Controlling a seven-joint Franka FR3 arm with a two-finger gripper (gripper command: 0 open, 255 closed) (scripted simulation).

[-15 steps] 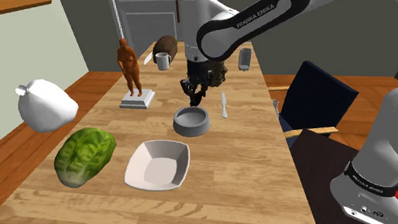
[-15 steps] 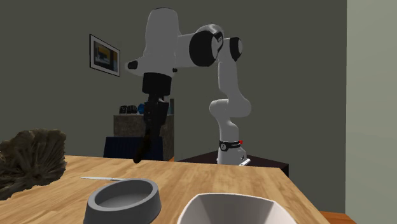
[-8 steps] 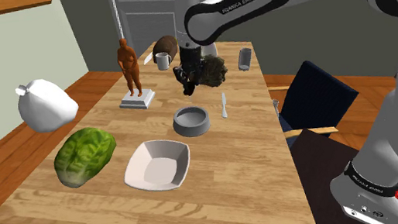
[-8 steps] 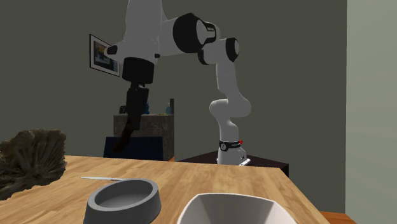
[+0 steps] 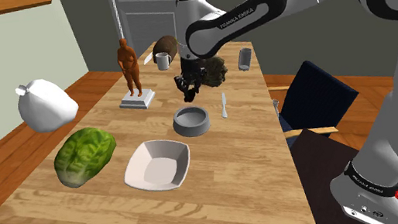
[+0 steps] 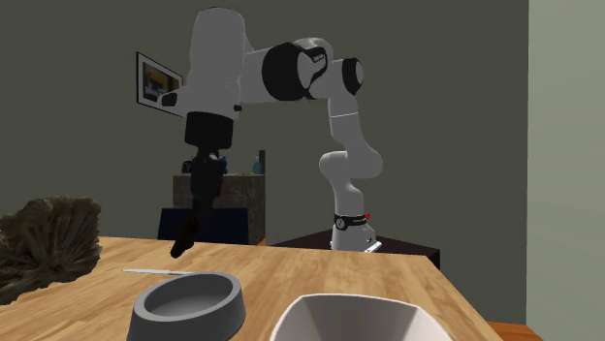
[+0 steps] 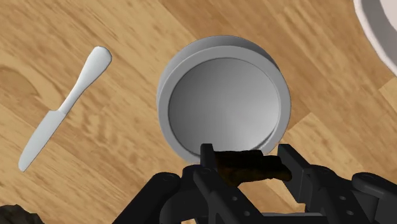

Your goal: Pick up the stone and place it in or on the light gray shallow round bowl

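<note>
A black robot hand (image 7: 247, 153) hangs above a wooden surface (image 5: 235, 165), its two fingers pinching a small dark brown stone (image 7: 248, 167). The stone's long axis runs straight across from one finger to the other, with no clear pointing end. The light grey shallow round bowl (image 7: 224, 105) sits empty on the surface just ahead of and below the fingertips, so the stone probably needs only a short carry forward.
</note>
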